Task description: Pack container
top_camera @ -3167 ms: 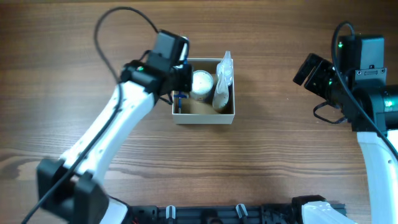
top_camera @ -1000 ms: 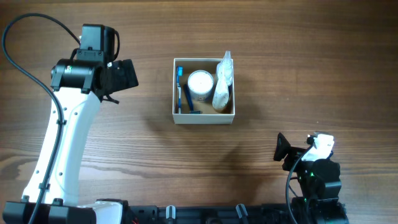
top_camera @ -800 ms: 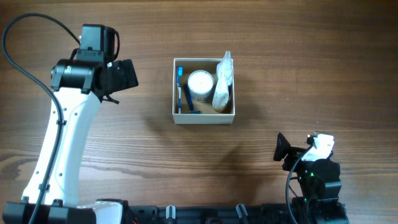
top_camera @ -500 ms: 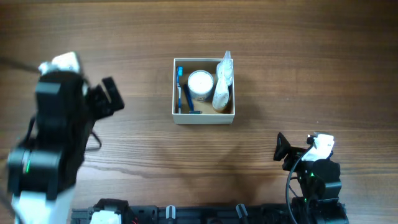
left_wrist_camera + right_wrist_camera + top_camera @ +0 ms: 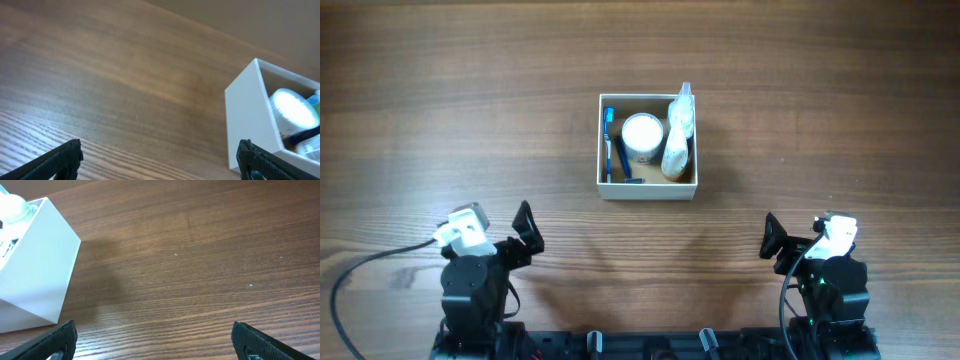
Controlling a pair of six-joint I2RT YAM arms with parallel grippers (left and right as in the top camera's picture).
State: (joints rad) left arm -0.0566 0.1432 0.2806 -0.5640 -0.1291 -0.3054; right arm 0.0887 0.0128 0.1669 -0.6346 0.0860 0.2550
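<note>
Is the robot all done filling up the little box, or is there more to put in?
Looks finished. The container holds a blue toothbrush, a round white jar and a clear packet. Nothing is in hand: the left gripper and right gripper are open, empty and apart from it. I see nothing else waiting to go in.

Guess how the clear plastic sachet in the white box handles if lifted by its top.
The clear crinkled plastic sachet is probably floppy: its top looks pinched and creased, poking past the white cardboard box wall. It is likely light, being thin film. Sitting between the round white jar and that wall, it may drag against the jar coming out.
</note>
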